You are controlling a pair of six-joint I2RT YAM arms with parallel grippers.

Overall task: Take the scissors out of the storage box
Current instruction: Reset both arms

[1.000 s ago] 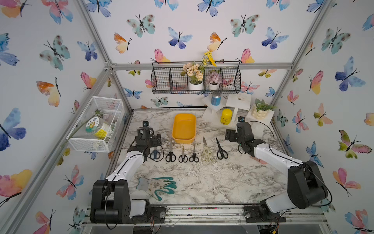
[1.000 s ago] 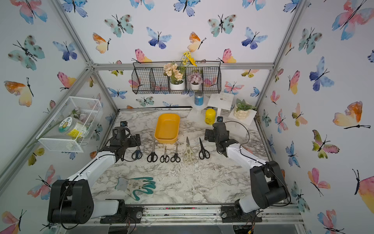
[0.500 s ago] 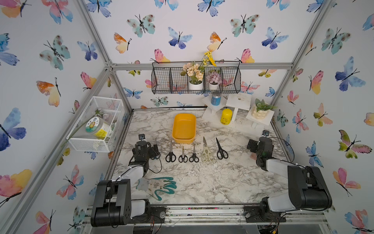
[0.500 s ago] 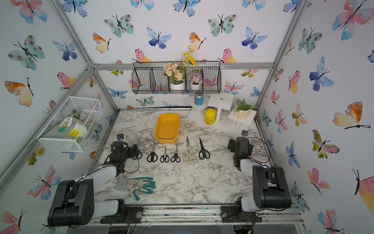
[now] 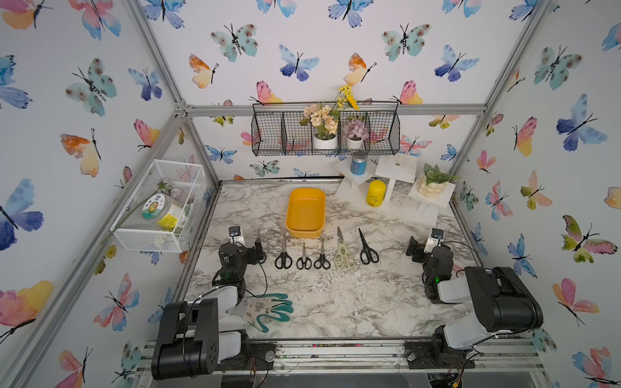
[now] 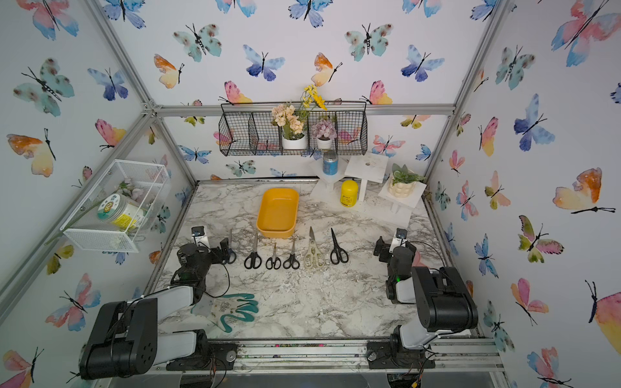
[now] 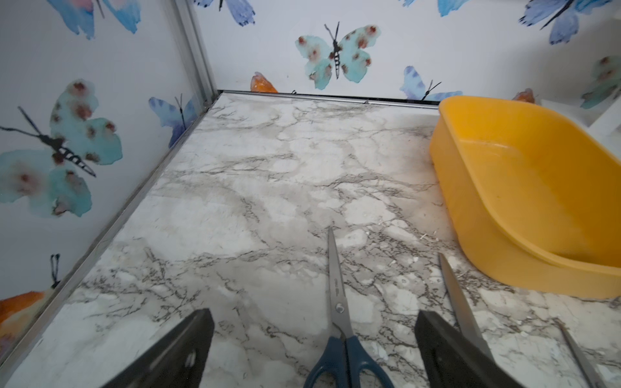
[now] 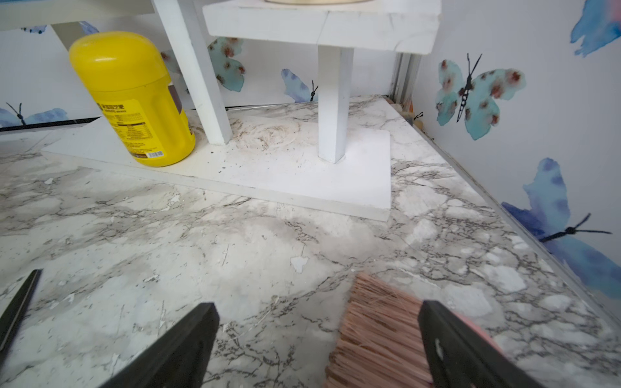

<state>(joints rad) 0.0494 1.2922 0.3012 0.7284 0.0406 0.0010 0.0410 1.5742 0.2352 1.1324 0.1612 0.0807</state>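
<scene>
The yellow storage box (image 5: pixel 305 210) stands empty toward the back of the marble surface (image 5: pixel 339 302). The scissors (image 5: pixel 322 260) lie flat in a row of six just in front of it, blades pointing toward the box. Five have dark handles, and the cream-handled shears (image 5: pixel 343 253) are the bulkiest. Expect them all to be light, rigid and hard. The thin steel blades sit low and look slick, so they would likely skate away if you pinched them there. The thicker plastic handle loops, or the pivot just above them, probably give you the surest hold. Your left claw (image 7: pixel 314 317) is spread wide and holds nothing, with a blue-handled pair (image 7: pixel 337 309) lying on the surface between its jaws. Your right claw (image 8: pixel 317 307) is also spread wide and empty, above the bristles of a pink brush (image 8: pixel 379 336) and well apart from the row. Compared with a second ago, both arms have folded back from the row toward their bases, the right one out toward the side wall. The scissors and the box have not moved.
</scene>
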